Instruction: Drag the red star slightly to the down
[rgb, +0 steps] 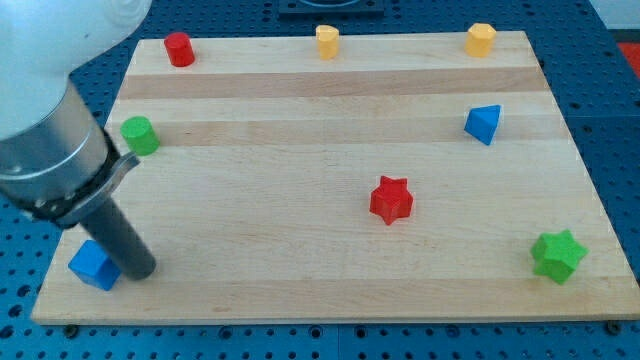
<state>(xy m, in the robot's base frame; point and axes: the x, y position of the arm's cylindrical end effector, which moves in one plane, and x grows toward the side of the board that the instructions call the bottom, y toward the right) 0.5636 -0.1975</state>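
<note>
The red star (391, 199) lies on the wooden board, a little right of the middle. My tip (141, 271) is at the view's lower left, far left of the red star and below its level. The tip stands right beside a blue cube (94, 264), on its right side, and seems to touch it. The arm's grey body covers the view's upper left corner.
A red cylinder (179, 49), a yellow block (327, 42) and a yellow hexagonal block (481, 39) stand along the top edge. A green cylinder (139, 135) is at the left, a blue triangular block (483, 124) at the right, a green star (557, 255) at the lower right.
</note>
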